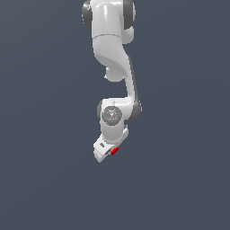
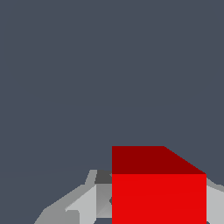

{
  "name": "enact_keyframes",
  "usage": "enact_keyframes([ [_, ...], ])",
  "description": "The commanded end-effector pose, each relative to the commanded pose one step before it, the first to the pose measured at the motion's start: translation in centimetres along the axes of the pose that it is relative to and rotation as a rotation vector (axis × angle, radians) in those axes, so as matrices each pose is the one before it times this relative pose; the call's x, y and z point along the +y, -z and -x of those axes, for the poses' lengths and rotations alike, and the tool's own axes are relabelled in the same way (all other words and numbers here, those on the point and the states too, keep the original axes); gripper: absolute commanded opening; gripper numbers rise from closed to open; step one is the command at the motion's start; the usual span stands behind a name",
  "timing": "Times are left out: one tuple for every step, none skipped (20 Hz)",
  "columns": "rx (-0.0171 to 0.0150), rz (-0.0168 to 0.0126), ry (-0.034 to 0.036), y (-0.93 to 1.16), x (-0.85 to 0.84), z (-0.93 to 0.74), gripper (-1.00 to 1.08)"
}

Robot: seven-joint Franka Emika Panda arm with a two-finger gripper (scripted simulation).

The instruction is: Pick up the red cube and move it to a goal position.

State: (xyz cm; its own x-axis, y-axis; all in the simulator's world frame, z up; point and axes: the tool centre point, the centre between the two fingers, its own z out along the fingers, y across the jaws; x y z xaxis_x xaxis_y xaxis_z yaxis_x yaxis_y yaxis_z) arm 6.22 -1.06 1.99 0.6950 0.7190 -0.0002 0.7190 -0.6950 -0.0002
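Note:
The red cube [image 2: 159, 197] fills the lower part of the wrist view, one lit face and one darker face showing. Grey fingers [image 2: 85, 202] press against it on one side, and a second finger edge [image 2: 215, 199] touches the other side. In the exterior view the white gripper [image 1: 108, 153] hangs tilted below the arm's wrist [image 1: 111, 116]. Only a small sliver of the red cube [image 1: 115, 151] peeks out at its tip, toward the exterior view's right. The gripper is shut on the cube.
A plain dark grey-blue surface [image 1: 45, 179] lies all around the arm, without visible edges or other objects. The white arm's upper links [image 1: 108, 27] run up to the top of the exterior view.

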Motion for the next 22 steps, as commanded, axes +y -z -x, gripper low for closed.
enact_keyframes([
  [0.00020, 0.00018, 0.00025, 0.016, -0.008, -0.010, -1.00],
  [0.00000, 0.00000, 0.00000, 0.031, 0.002, 0.002, -1.00],
  [0.00000, 0.00000, 0.00000, 0.093, 0.005, 0.006, -1.00],
  [0.00000, 0.00000, 0.00000, 0.155, 0.008, 0.010, -1.00],
  [0.00000, 0.00000, 0.00000, 0.217, 0.011, 0.014, -1.00],
  [0.00000, 0.00000, 0.00000, 0.281, 0.014, 0.018, -1.00],
  [0.00000, 0.00000, 0.00000, 0.345, 0.017, 0.022, -1.00],
  [0.00000, 0.00000, 0.00000, 0.411, 0.020, 0.025, -1.00],
  [0.00000, 0.00000, 0.00000, 0.478, 0.024, 0.029, -1.00],
  [0.00000, 0.00000, 0.00000, 0.547, 0.027, 0.033, -1.00],
  [0.00000, 0.00000, 0.00000, 0.619, 0.031, 0.037, -1.00],
  [0.00000, 0.00000, 0.00000, 0.693, 0.034, 0.042, -1.00],
  [0.00000, 0.00000, 0.00000, 0.768, 0.038, 0.045, -1.00],
  [-0.00053, 0.00014, 0.00042, 0.820, 0.022, 0.025, -1.00],
  [0.00000, 0.00000, 0.00000, 0.904, 0.045, 0.052, -1.00],
  [0.00000, 0.00000, 0.00000, 0.966, 0.049, 0.055, -1.00],
  [0.00000, 0.00000, 0.00000, 1.024, 0.052, 0.057, -1.00],
  [0.00000, 0.00000, 0.00000, 1.079, 0.055, 0.059, -1.00],
  [-0.00005, -0.00002, 0.00069, 1.127, 0.027, 0.025, -1.00],
  [0.00000, 0.00000, 0.00000, 1.179, 0.061, 0.061, -1.00],
  [0.00000, 0.00000, 0.00000, 1.208, 0.063, 0.061, -1.00],
  [0.00000, 0.00000, 0.00000, 1.214, 0.064, 0.059, -1.00],
])
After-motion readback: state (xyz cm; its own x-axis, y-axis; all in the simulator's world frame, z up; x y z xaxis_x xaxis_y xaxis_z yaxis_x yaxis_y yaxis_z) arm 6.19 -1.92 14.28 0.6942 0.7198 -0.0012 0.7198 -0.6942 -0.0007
